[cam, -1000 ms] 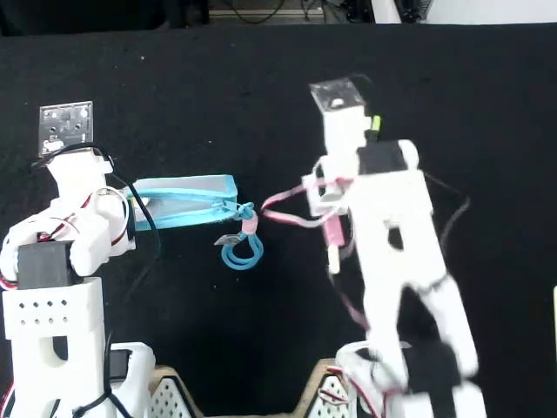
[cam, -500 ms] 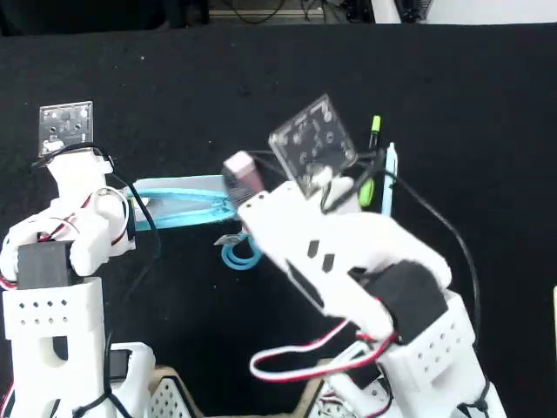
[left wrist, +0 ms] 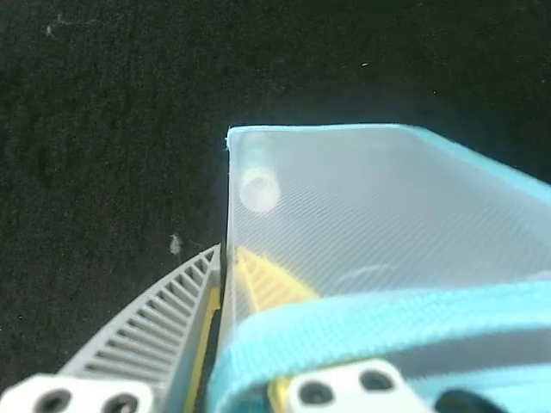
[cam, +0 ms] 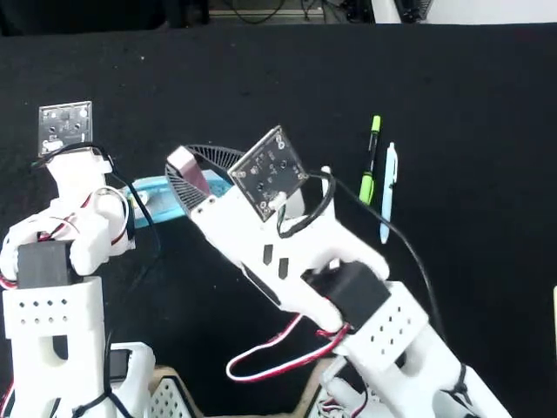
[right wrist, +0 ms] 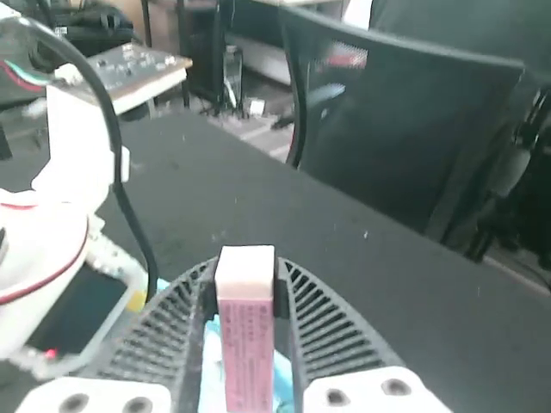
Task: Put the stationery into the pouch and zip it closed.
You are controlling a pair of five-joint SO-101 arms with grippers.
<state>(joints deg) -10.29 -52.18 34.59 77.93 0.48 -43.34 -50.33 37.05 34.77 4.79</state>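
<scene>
My right gripper (right wrist: 245, 262) is pinching the eraser (right wrist: 244, 340); I'd line it up over the pouch (left wrist: 370, 215) opening before letting go.

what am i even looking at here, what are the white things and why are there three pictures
These are two small white robot arms at a black table, each ending in a pair of fingers. The wide picture comes from a fixed camera looking down over the table. The other two come from little cameras mounted on the arms' wrists, so each one looks along its own arm's fingers.

The left arm's fingers are clamped on one end of a blue mesh pouch. The right arm's fingers grip a pink eraser and hold it in the air just above that pouch. A green pen and a blue pen lie side by side on the table, over on the right arm's side.

The job is to put these things into the pouch and zip it shut.
</scene>
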